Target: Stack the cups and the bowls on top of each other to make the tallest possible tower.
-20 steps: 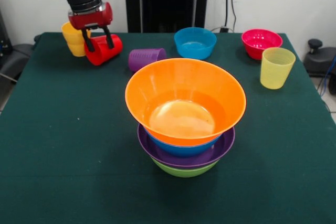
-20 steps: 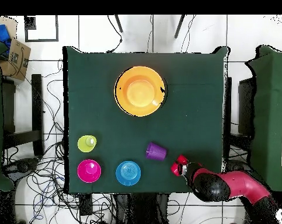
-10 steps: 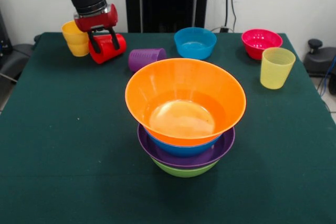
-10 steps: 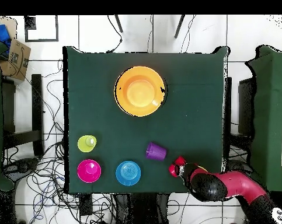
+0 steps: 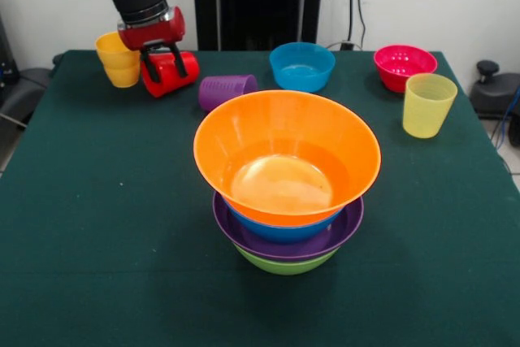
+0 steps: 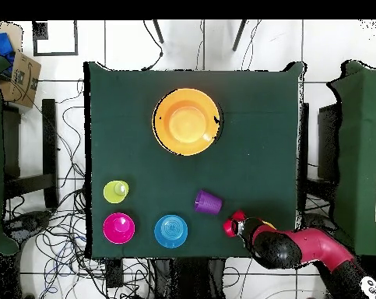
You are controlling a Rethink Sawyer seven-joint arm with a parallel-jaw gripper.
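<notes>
On the green-covered table [image 5: 97, 225], going left to right in the front view, an orange-yellow plastic tumbler [image 5: 118, 59] stands upright at the far left; just beside it the red and black gripper [image 5: 162, 64] has its jaws clamped across a red plastic cup [image 5: 172, 72] tipped on its side. A translucent purple cup [image 5: 226, 89] lies on its side nearby. The tower [image 5: 288, 180], green, purple, blue and wide orange glossy bowls, stands mid-table. Behind sit a small blue bowl [image 5: 302, 66], a red-pink bowl [image 5: 404, 66] and an upright pale yellow cup [image 5: 427, 105]
</notes>
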